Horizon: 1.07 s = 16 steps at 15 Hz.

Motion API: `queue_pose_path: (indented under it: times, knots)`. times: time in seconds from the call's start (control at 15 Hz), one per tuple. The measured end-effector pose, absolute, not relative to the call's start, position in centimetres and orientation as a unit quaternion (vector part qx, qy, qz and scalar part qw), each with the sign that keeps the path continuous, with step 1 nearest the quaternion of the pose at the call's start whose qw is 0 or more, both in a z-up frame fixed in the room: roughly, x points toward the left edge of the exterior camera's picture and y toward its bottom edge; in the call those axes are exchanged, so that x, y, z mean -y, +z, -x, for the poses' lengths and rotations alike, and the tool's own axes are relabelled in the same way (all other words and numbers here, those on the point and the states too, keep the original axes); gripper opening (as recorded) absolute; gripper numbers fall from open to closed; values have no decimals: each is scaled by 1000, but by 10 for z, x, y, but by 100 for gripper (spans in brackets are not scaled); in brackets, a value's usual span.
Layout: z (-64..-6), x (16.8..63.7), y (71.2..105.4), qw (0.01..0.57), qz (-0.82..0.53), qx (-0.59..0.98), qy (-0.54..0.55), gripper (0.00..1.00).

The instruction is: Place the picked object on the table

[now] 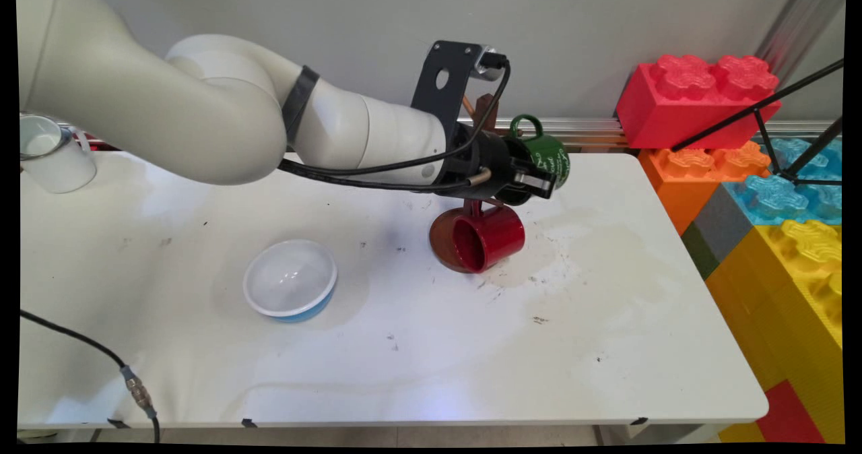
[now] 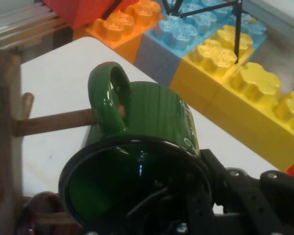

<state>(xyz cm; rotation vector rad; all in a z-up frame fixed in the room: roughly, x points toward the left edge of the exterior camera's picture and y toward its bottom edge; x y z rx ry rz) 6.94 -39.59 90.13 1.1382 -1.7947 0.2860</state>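
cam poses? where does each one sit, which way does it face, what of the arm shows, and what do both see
Main view: fixed above the table's near side, looking down across the white table to the wall; arm and hand show.
Hand view: on the hand, looking along it into the green mug; black linkage shows at the bottom.
Shared: green mug, wooden mug rack, red mug, toy blocks.

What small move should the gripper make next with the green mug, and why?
Probably a slight push along the wooden peg. The gripper holds the green mug by its rim, and the peg's tip is only just inside the handle, so the mug seems not fully seated on the mug tree.
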Motion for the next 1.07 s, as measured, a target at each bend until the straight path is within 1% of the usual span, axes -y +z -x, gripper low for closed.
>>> queue_pose_path:
  times: [0.6,1.07]
  knots:
    - [-60,367,918,491,-445,745,75,0]
    - [-79,357,939,464,-405,785,68,0]
